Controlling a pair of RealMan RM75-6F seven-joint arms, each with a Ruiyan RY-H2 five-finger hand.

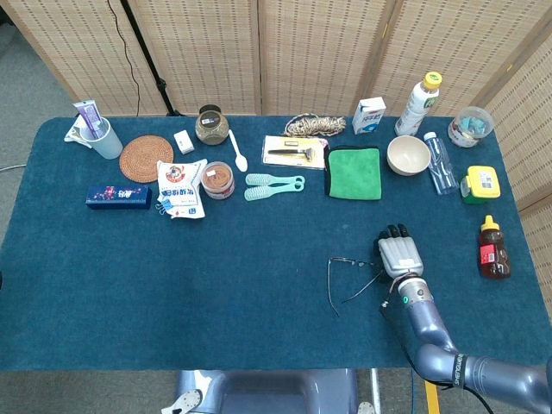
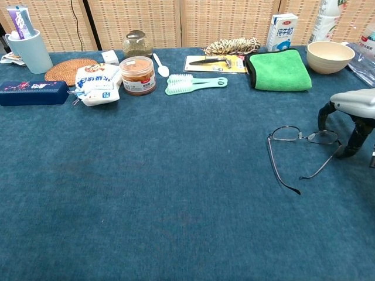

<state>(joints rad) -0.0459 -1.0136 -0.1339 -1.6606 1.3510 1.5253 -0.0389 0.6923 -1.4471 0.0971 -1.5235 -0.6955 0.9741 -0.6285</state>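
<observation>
Thin wire-rimmed glasses (image 2: 299,146) lie on the blue tablecloth at the right front, arms unfolded and pointing towards me; the head view shows the glasses (image 1: 349,274) just left of my right hand (image 1: 399,254). In the chest view the right hand (image 2: 351,114) arches over the right lens. Its thumb (image 2: 321,117) stands just behind the lens with a small gap. Another finger (image 2: 351,146) comes down at the hinge. The glasses rest flat on the table (image 1: 216,285), not lifted. My left hand shows in neither view.
Along the back stand a green cloth (image 1: 354,172), a bowl (image 1: 408,155), a milk carton (image 1: 368,115), bottles (image 1: 418,103), a razor card (image 1: 295,152) and a rope coil (image 1: 315,126). A honey bottle (image 1: 493,248) stands right of the hand. Jars, a brush, a coaster and a cup fill the back left.
</observation>
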